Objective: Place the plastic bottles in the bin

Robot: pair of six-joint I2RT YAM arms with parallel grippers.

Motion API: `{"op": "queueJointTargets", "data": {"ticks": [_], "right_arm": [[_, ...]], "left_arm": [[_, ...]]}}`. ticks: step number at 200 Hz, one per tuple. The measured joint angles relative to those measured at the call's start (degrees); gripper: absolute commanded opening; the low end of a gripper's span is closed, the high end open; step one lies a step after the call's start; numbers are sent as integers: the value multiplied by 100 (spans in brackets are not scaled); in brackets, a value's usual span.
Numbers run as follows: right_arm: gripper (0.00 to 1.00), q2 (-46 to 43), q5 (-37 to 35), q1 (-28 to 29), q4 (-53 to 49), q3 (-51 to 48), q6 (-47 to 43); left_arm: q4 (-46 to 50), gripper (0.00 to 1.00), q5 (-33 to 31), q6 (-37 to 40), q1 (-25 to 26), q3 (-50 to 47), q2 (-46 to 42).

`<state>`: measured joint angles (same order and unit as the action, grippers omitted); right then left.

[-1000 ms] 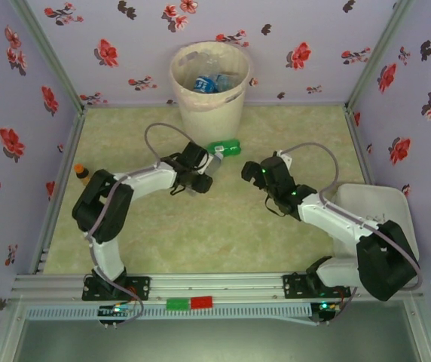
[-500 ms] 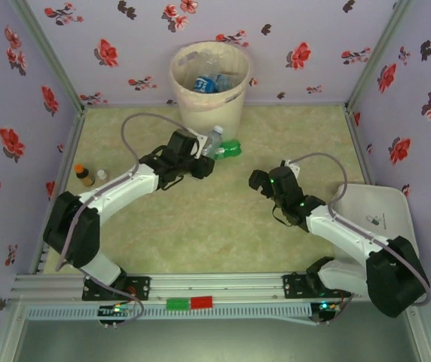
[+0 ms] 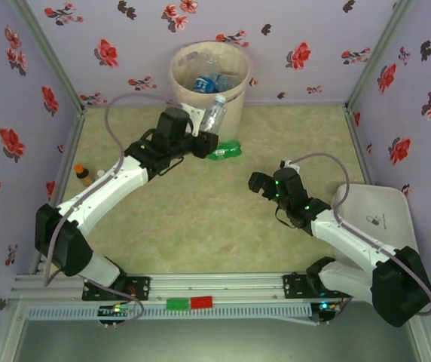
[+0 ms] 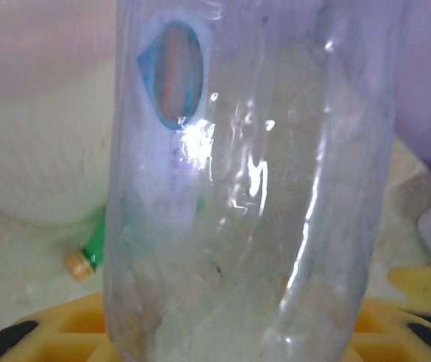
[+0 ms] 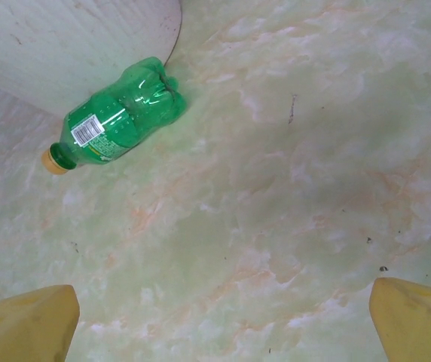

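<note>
Marbled tabletop (image 3: pixel 200 219) is seen beneath a clear bottle (image 3: pixel 214 113) clamped in the left gripper (image 3: pixel 203 141) beside the rim of the bin (image 3: pixel 178 64), seemingly for dropping in, while the right gripper (image 3: pixel 255 182) is spread wide, facing a green bottle (image 3: pixel 224 150).

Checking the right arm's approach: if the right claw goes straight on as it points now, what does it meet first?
Probably the bare tabletop: the open right claw angles down at it. The green bottle beside the bin lies off that line, up-left in the wrist view; depth is unclear.
</note>
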<state>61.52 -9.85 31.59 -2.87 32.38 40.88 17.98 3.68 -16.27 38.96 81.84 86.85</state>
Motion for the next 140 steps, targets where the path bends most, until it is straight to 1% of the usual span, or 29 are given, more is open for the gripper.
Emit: {"op": "queueJointTargets", "data": {"ticks": [17, 39, 58, 105, 122, 140], "right_arm": [[100, -116, 7, 0, -7, -59, 2], [100, -234, 24, 0, -7, -74, 4], [100, -293, 28, 0, -7, -74, 7], [100, -385, 66, 0, -13, -74, 22], [100, -433, 66, 0, -39, -74, 20], [100, -485, 63, 0, -55, -74, 20]], "left_arm": [[162, 36, -4, 142, 0, 745, 197], [446, 34, -22, 380, -42, 1967, 675], [758, 34, -26, 485, -133, 3163, 1263], [1405, 32, -24, 393, -433, 5882, 2999], [1471, 33, -24, 280, -472, 6551, 3574], [1451, 33, -22, 133, -474, 6787, 3950]]}}
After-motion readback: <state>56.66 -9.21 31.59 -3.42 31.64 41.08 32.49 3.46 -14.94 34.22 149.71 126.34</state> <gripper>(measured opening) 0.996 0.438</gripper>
